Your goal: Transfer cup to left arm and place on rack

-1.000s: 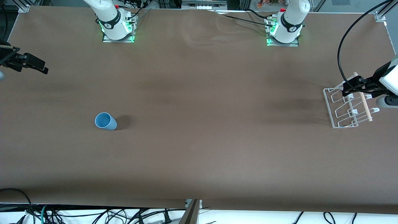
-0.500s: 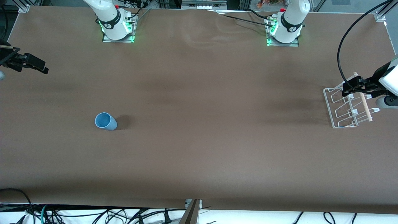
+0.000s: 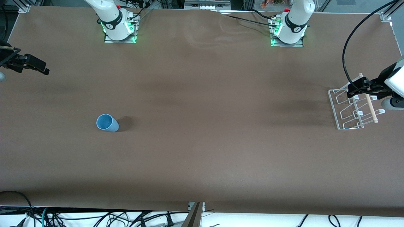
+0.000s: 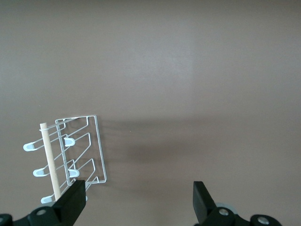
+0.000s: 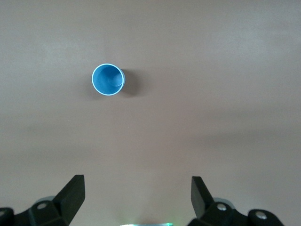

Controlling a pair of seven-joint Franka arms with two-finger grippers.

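The light blue cup (image 3: 107, 123) stands upright on the brown table, toward the right arm's end; the right wrist view shows it from above (image 5: 108, 79). My right gripper (image 3: 34, 67) is open and empty, up in the air over the table's edge at the right arm's end, well away from the cup. The white wire rack (image 3: 352, 108) with its wooden dowel sits at the left arm's end and also shows in the left wrist view (image 4: 70, 155). My left gripper (image 3: 355, 88) is open and empty, over the rack.
The brown table (image 3: 202, 151) is bare between cup and rack. The two arm bases (image 3: 118, 26) (image 3: 288, 30) stand along the far edge. A looping black cable (image 3: 347, 56) hangs above the rack. Loose cables lie below the near edge.
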